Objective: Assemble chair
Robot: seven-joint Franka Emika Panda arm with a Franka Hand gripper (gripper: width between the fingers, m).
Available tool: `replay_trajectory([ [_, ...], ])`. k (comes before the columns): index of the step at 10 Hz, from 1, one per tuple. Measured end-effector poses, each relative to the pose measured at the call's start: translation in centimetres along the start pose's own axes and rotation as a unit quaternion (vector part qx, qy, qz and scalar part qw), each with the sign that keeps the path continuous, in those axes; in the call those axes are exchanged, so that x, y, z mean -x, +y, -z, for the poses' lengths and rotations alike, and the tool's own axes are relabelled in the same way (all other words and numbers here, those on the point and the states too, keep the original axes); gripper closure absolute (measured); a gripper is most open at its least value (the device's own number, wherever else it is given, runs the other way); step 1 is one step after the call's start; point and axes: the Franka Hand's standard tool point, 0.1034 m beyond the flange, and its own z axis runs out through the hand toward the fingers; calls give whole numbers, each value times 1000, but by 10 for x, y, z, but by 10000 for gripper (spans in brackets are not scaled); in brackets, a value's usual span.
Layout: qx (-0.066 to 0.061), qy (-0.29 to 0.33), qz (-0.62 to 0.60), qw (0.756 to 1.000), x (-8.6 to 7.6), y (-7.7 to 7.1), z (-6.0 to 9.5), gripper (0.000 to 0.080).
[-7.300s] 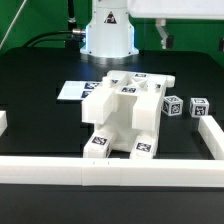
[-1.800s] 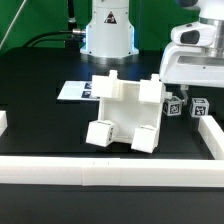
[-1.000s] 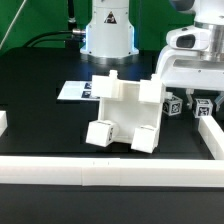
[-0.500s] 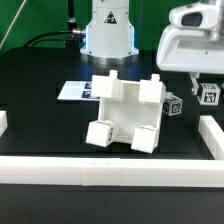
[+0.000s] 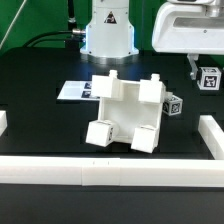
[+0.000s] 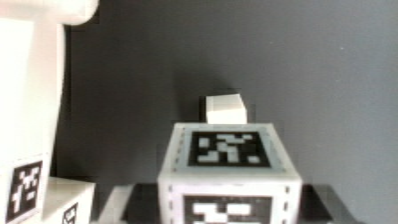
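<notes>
Risen higher, the hand [image 5: 206, 69] hangs downward gripping a tagged block [image 5: 210, 79]

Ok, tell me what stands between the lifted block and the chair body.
Nothing visible. The gripper holds the lifted block in open air; a loose block lies on the table beside the chair body, lower down.

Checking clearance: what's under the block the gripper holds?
The end of a white bar on the table; the block hangs clear in the shut gripper. Its underside is hidden.
</notes>
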Motion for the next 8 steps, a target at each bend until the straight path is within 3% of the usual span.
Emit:
replay_trajectory([
  [1,1,0,8,1000,-1,2,1,515],
  [5,8,-4,100,995,-64,61,39,515],
  [8,8,3,89,996,-67,60,37,515],
])
